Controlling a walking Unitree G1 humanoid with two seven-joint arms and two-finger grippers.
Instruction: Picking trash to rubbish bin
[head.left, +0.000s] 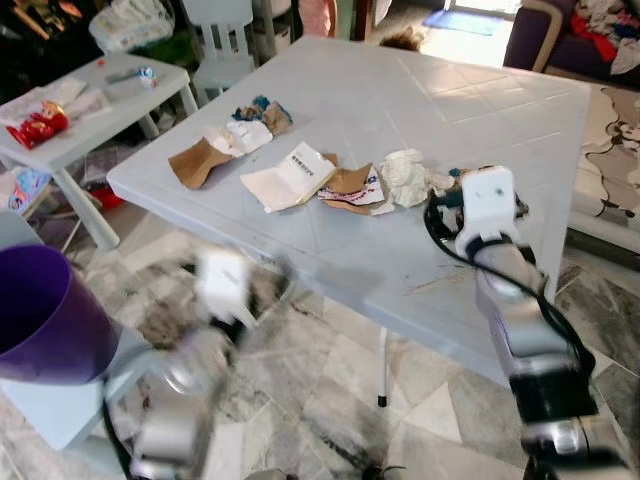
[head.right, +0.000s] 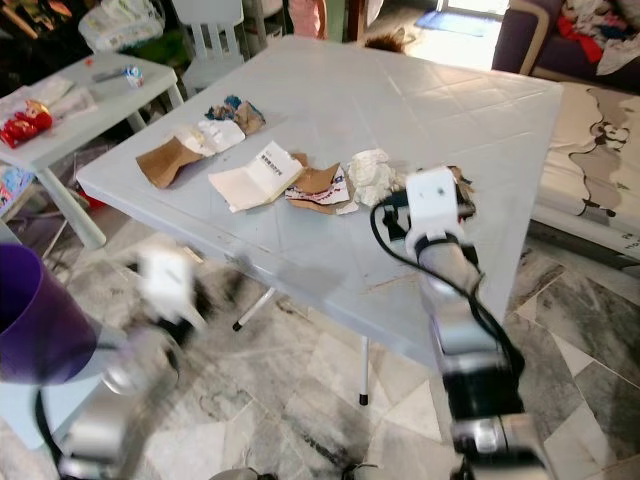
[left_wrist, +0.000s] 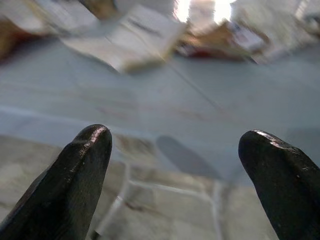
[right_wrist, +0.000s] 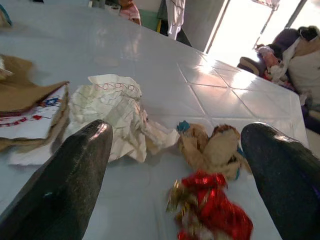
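A big pale grey plastic table (head.left: 400, 110) is taking up most of the room in front of the robot, standing on a marbled tile floor (head.left: 330, 400), and a smaller white table (head.left: 110, 105) is sitting off to the robot's left with a red packet (head.left: 38, 125) lying on it. Down at the near left a purple bin (head.left: 45, 315) is standing beside the big table's corner, well apart from the litter. The trash is lying strung across the tabletop: a torn brown cardboard piece (head.left: 195, 162) and some white and coloured wrappers (head.left: 250, 125) toward the left, a flat white paper packet (head.left: 290, 175) in the middle, a brown and printed cardboard scrap (head.left: 352, 188) just beside it, then a crumpled white paper (head.left: 405, 175). The right gripper (right_wrist: 175, 145) is hovering low over the table near its right edge, its two black fingers (right_wrist: 70, 175) spread wide and holding nothing; between them, in the wrist view, a crumpled brown paper ball (right_wrist: 215, 147) and a shiny red foil wrapper (right_wrist: 212, 207) are resting on the surface, with the white paper just beyond them. The left gripper (left_wrist: 175, 150) is hanging just off the table's near edge over the floor, blurred in the head views, its fingers (left_wrist: 75, 180) also parted wide and empty, pointing toward the table's edge with the white packet lying beyond.
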